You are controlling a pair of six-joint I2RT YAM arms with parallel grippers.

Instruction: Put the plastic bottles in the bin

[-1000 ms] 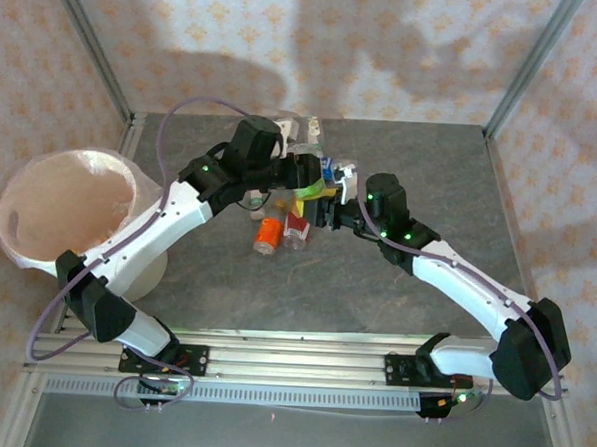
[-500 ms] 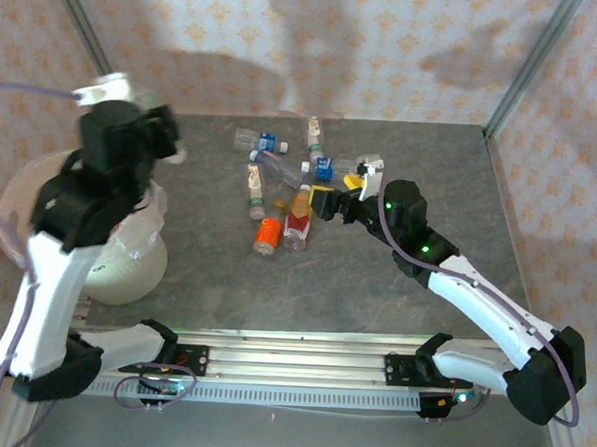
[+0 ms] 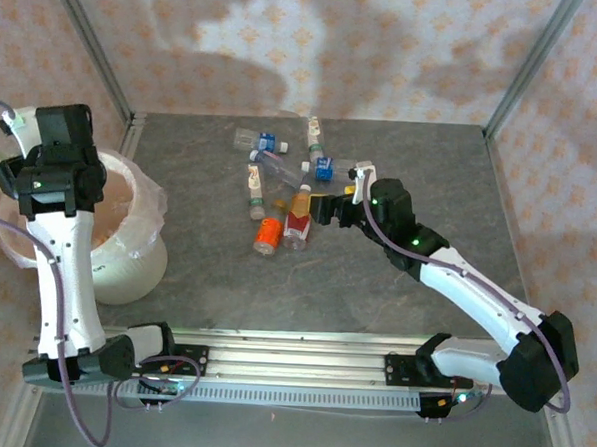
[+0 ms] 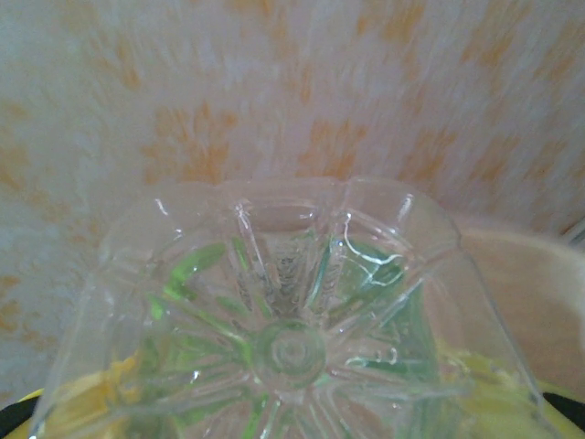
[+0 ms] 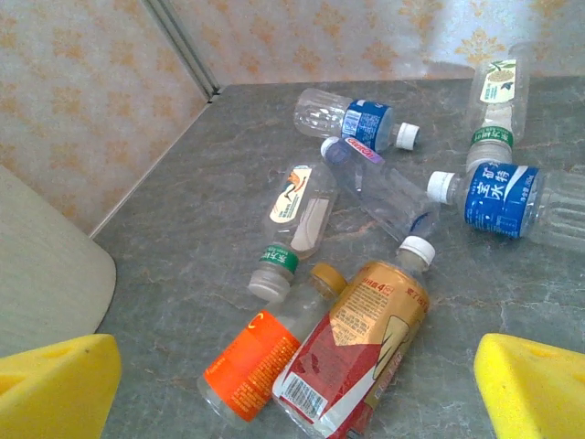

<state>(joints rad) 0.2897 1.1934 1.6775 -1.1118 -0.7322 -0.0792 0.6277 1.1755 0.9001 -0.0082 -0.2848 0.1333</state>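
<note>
My left gripper [image 3: 28, 129] is raised at the bin's far left rim, shut on a clear bottle with green label [image 4: 291, 352]. Its ribbed base faces the left wrist camera, with the bin's pale pinkish rim [image 4: 539, 293] behind it. The white bin [image 3: 126, 265] stands at the table's left. My right gripper [image 5: 297, 393] hangs open over the pile, just right of the red and gold bottle [image 5: 366, 357] and the orange-labelled bottle [image 5: 251, 366]. A white-capped bottle [image 5: 297, 215] with a green label band and several blue-labelled clear bottles [image 5: 498, 197] lie beyond. From above, the pile [image 3: 285, 198] is mid-table.
Metal frame posts [image 3: 522, 65] stand at the table's back corners, with patterned walls behind. The bin's pale side [image 5: 46, 265] shows left of the right gripper. The rail [image 3: 291, 363] with both arm bases runs along the near edge.
The left arm has swung from the bottle pile up and left to the bin, carrying the clear bottle. The right gripper has opened wide beside the pile, shifting only slightly.
</note>
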